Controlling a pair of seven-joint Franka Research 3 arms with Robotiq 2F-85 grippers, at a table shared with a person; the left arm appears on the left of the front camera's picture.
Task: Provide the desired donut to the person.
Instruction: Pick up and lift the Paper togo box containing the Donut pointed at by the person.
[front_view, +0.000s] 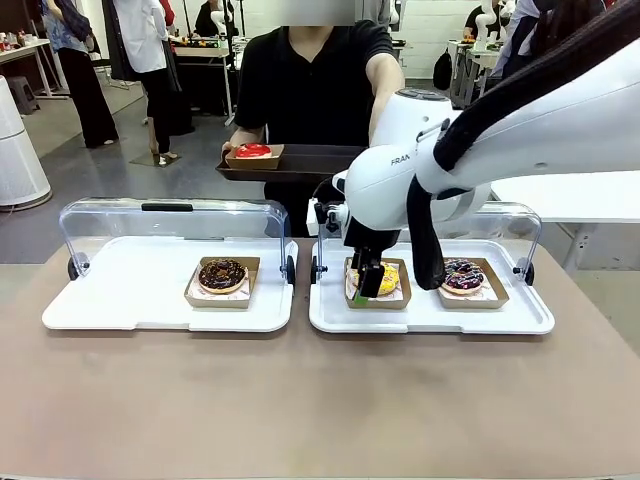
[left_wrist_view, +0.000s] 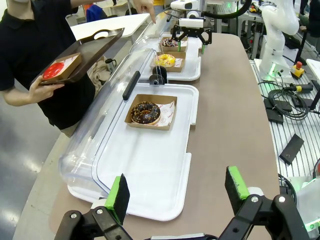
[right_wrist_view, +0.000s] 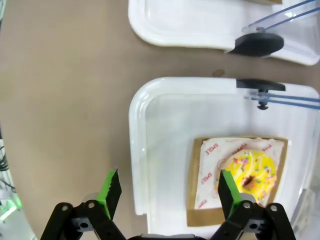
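Observation:
The person (front_view: 310, 70) in a black shirt stands at the far side and holds a dark tray (front_view: 310, 165) carrying a red donut (front_view: 252, 151) in a box. In the left wrist view the person's finger (left_wrist_view: 149, 14) points down near the far white tray. That tray (front_view: 430, 318) holds a yellow donut (front_view: 386, 279) and a dark sprinkled donut (front_view: 463, 275). My right gripper (front_view: 368, 284) hangs open just over the yellow donut (right_wrist_view: 250, 170), which lies ahead of one fingertip of the right gripper (right_wrist_view: 169, 189). My left gripper (left_wrist_view: 177, 189) is open, short of the chocolate donut (left_wrist_view: 145, 112).
The left white tray (front_view: 130, 300) holds the chocolate donut (front_view: 222, 275). Both trays have clear lids (front_view: 170, 225) standing open at the back. Bare brown tabletop (front_view: 300, 400) runs along the near side. Cables and a metal rack (left_wrist_view: 290, 100) lie beside the table.

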